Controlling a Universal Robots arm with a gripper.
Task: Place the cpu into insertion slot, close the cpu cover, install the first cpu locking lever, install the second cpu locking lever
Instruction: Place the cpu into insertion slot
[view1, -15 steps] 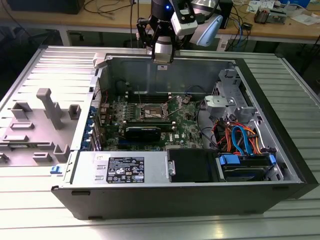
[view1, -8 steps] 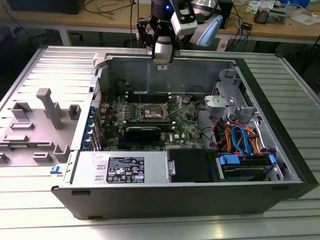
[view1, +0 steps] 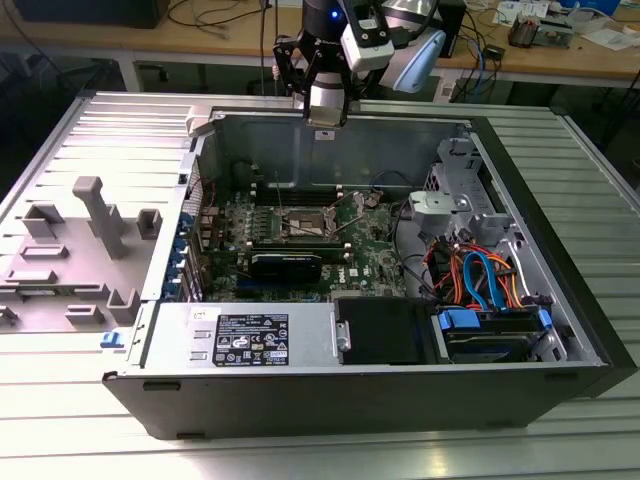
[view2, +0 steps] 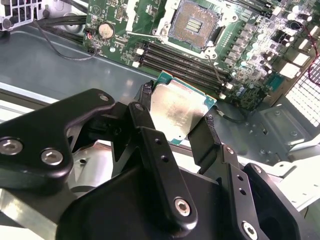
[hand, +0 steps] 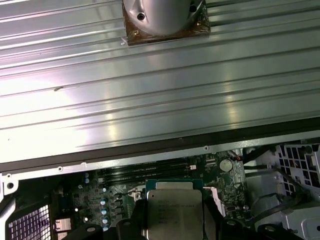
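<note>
The black two-fingered gripper (view2: 178, 106) was clamped on the flat, square, dull-silver cpu (view2: 175, 114), one finger at each of two opposite edges. Beyond the chip, well apart from it, the square silver-rimmed insertion slot (view2: 195, 24) lay uncovered on the green circuit board (view2: 120, 25) inside the open black computer case (view1: 350, 400).

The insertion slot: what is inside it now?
Only its bare contact field shows in the insertion slot; no chip covers it. The cpu is clamped in the gripper, apart from it.
</note>
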